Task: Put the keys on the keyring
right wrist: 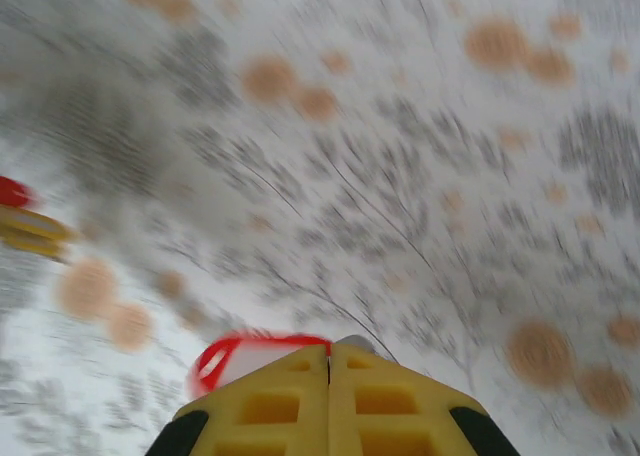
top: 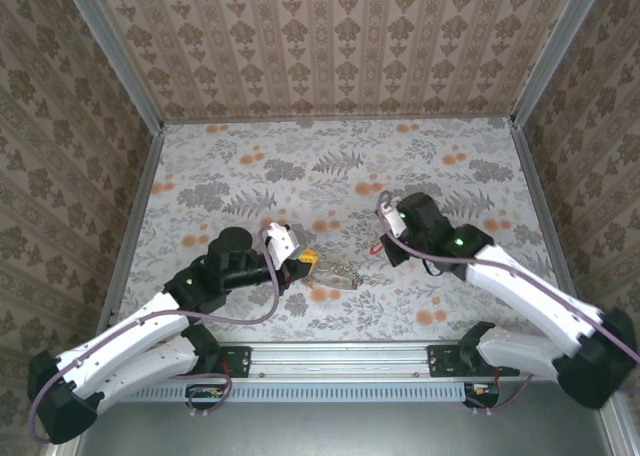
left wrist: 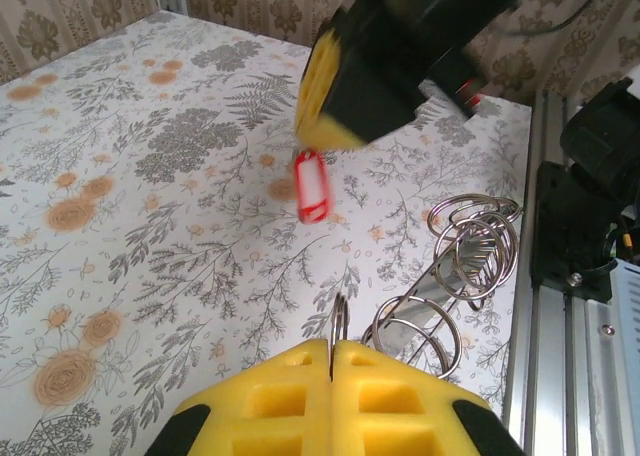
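Left claw point(left wrist: 331, 348) has its yellow pads pressed together on one thin wire loop of the keyring point(left wrist: 440, 276), whose other silvery loops trail off to the right and hang in the air well above the flowered bench point(left wrist: 150, 226). Opposite it, the right claw point(right wrist: 328, 348) is also pressed together, pinching the red key point(left wrist: 312, 186) by one end, so the key hangs below the pads, above the bench and apart from the keyring. I cannot make out a yellow key with any certainty. The hard part, as I judge it, is getting the key's small hole onto so fine a wire. The key is held only at its edge and could twist or slip free if it catches on the loop. The loop could slide out of the left pads if it is pushed sideways. The right wrist picture is smeared, so aim may be poor, and the two claws are close enough to knock together.
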Tool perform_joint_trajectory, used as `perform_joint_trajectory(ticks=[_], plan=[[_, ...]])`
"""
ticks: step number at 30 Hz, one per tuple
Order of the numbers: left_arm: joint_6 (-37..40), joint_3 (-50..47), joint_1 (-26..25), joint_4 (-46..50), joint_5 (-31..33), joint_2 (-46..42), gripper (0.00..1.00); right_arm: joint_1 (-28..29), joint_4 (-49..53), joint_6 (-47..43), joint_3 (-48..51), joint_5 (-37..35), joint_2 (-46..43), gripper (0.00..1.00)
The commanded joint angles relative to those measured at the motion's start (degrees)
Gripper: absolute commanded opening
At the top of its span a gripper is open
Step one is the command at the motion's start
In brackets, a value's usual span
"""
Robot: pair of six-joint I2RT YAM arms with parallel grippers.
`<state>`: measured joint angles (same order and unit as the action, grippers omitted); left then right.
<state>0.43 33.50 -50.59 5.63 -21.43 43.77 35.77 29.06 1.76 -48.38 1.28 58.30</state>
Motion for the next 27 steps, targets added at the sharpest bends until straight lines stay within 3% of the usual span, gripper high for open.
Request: perform_joint_trajectory(ticks=[1, 7, 15, 21, 27], plan=[[2.1, 4.2, -0.5, 1.0, 0.7, 0.2, 0.0, 0.6, -8.5, -3.6, 3.2, 12.8, -8.1, 0.04], [5.7, 8.7, -3.1, 5.8, -0.6, 2.1, 0.0, 1.5, -12.3, -4.8, 3.2, 26.6, -15.5, 0.0], [14.2, 17.0, -9.5, 16.0, -0.2, 6.0, 0.0, 2.2, -12.7, -9.4, 0.9, 37.2, -14.7, 0.0], [18.3, 22.6, -10.6, 22.0, -1.2, 10.9, 0.0, 2.6, -13.6, -10.5, 0.8, 39.4, -14.6, 0.0], [19.6, 24.6, -10.3, 21.7, -2.7, 13.9, 0.0, 4.4, -14.5, -10.5, 1.8, 38.1, -14.8, 0.0]])
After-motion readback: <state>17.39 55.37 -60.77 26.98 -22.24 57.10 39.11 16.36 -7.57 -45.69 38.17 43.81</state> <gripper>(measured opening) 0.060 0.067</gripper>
